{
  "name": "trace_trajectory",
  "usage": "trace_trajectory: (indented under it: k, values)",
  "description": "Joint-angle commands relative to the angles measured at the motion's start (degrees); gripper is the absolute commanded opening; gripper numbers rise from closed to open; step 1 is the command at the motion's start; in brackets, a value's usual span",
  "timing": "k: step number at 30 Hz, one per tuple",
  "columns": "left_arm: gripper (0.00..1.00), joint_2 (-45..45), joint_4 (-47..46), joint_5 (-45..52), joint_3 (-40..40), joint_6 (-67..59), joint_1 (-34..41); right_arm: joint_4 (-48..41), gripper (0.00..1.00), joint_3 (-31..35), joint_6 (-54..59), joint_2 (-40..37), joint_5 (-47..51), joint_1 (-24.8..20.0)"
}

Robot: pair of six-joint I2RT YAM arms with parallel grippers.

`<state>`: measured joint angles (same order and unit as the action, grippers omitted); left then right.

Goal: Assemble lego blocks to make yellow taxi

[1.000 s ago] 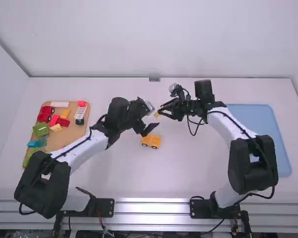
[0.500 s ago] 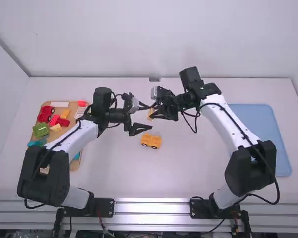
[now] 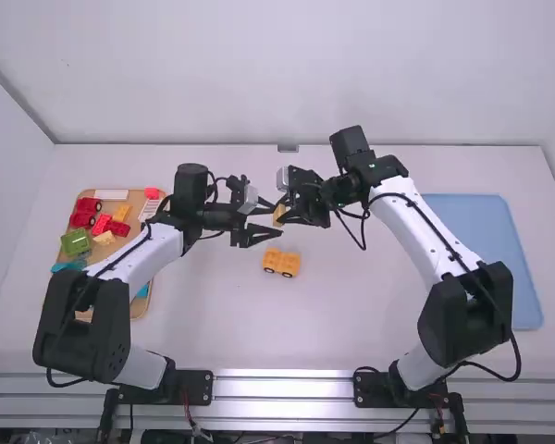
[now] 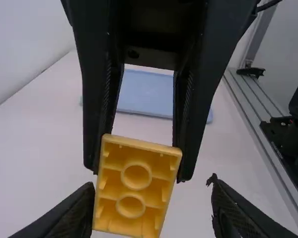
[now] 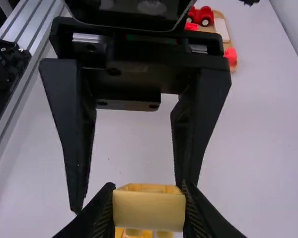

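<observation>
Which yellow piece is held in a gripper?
The yellow block pinched by the right gripper, its hollow side showing. The wheeled yellow piece sits on the table, other yellow pieces on the tray.

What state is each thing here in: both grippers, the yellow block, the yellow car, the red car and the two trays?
Left gripper: open, fingers either side of the block
Right gripper: closed on the block
Yellow block: held off the table, hollow side showing
Yellow car: on the table, wheels fitted
Red car: on the brown tray, wheels fitted
Brown tray: flat, loaded with blocks
Blue tray: flat
</observation>
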<state>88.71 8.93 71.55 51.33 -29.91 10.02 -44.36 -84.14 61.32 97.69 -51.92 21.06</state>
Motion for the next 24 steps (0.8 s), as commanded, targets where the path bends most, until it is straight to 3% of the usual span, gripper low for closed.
trace_trajectory:
  k: [1,2,6,9,13,21,24]
  values:
    - [0.56,-0.1,-0.1,1.4,0.8,-1.6,0.9,0.4,0.19,-1.3,0.5,-1.0,-0.5,0.0]
    - [0.51,-0.1,-0.2,0.5,0.8,-1.3,0.8,0.4,0.19,-1.3,0.5,-1.0,-0.6,-0.2]
    - [0.50,-0.1,-0.5,-0.7,0.8,-1.2,1.0,0.4,0.19,-1.3,0.5,-1.0,-0.8,-0.2]
    - [0.59,-0.1,-0.5,-2.7,0.8,-1.1,1.0,0.3,0.19,-1.3,0.5,-1.0,-1.3,0.0]
    - [0.60,-0.1,-0.1,-7.8,0.8,2.0,0.8,0.4,0.18,-1.3,0.7,-1.0,-2.0,0.0]
    - [0.42,-0.1,-0.1,-4.8,0.8,0.5,1.4,0.5,0.19,-1.3,0.7,-1.0,-2.0,0.0]
    - [0.31,-0.1,-0.1,-4.7,0.8,0.5,1.7,0.6,0.19,-1.3,0.7,-1.0,-2.1,0.0]
